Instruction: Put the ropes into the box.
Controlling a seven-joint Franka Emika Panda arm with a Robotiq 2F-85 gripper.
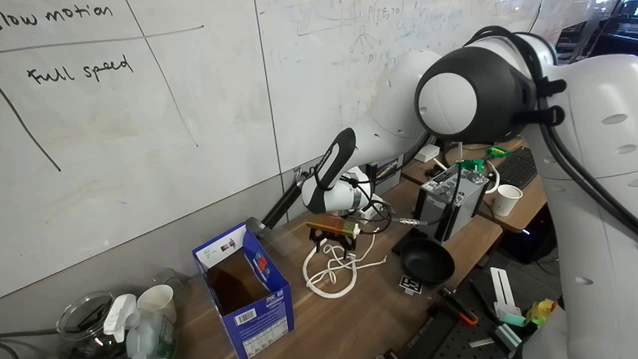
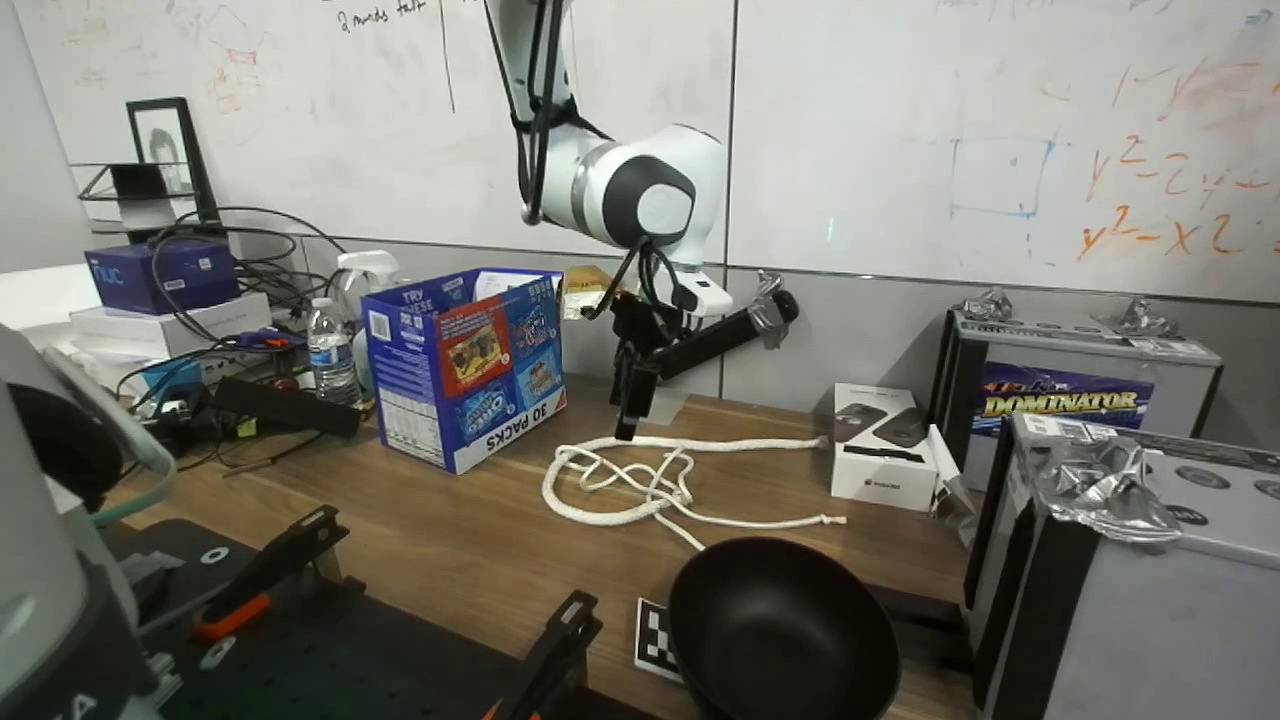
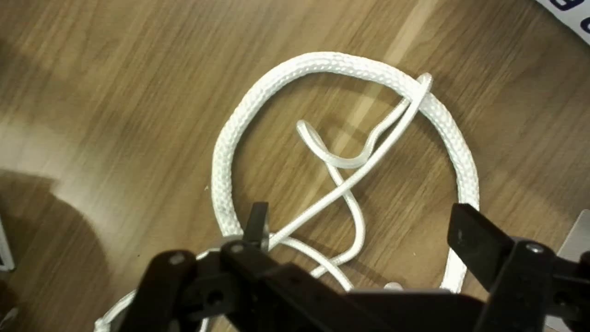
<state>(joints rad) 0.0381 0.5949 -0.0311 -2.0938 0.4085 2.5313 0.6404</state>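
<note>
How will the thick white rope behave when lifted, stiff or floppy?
The thick rope probably bends but resists kinking: it lies in one smooth, wide arc. Its coarse braid should help against slipping. A loop of the thin rope crosses over it, so that may drag along.

In the wrist view, the pincer hides stretches of the ropes beneath it, and up to its right the edge crops the box. In an exterior view, below the pincer, the edge trims the pan.
</note>
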